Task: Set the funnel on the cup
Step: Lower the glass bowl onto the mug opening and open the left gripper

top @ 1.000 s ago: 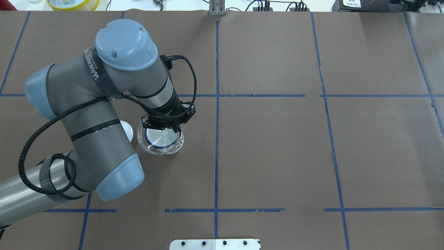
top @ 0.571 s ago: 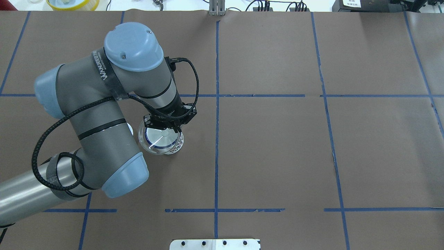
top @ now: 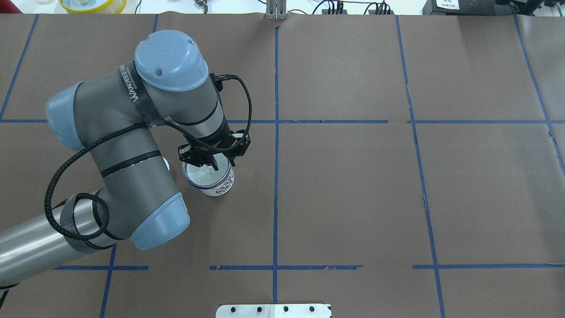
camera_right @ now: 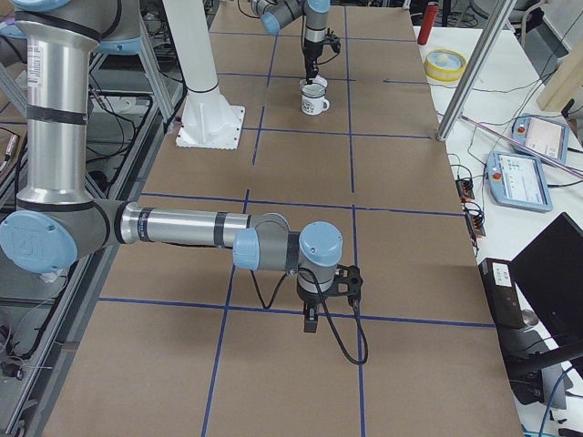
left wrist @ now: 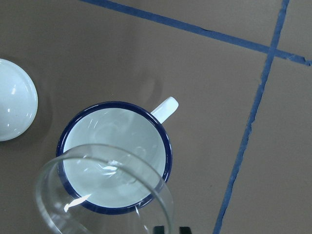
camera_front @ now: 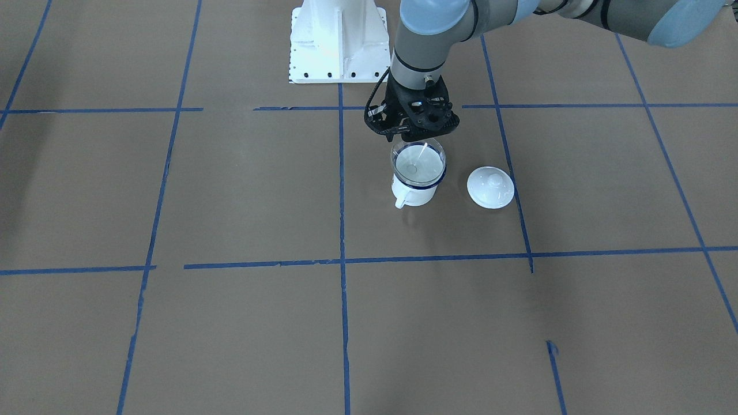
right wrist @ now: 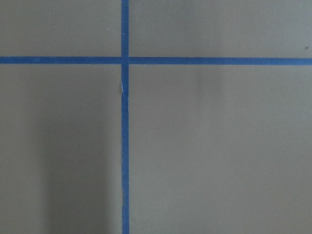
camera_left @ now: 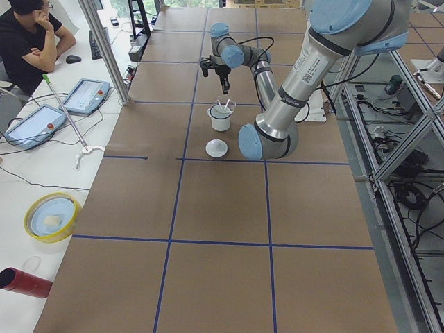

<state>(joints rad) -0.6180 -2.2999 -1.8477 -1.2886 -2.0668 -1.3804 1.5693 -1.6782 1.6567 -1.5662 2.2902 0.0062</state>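
My left hand (top: 223,164) hangs point-down from a bent wrist just above the cup (camera_front: 414,195); its fingers look parted, with the rim of the funnel (camera_front: 418,161) between them; the funnel sits in the cup's mouth on the tabletop (top: 353,198), a white lid (camera_front: 490,187) nearby; the right hand (camera_right: 311,320) points down well apart, wide open and empty; the left arm's strap (top: 132,95) reads roughly "WANDEED".
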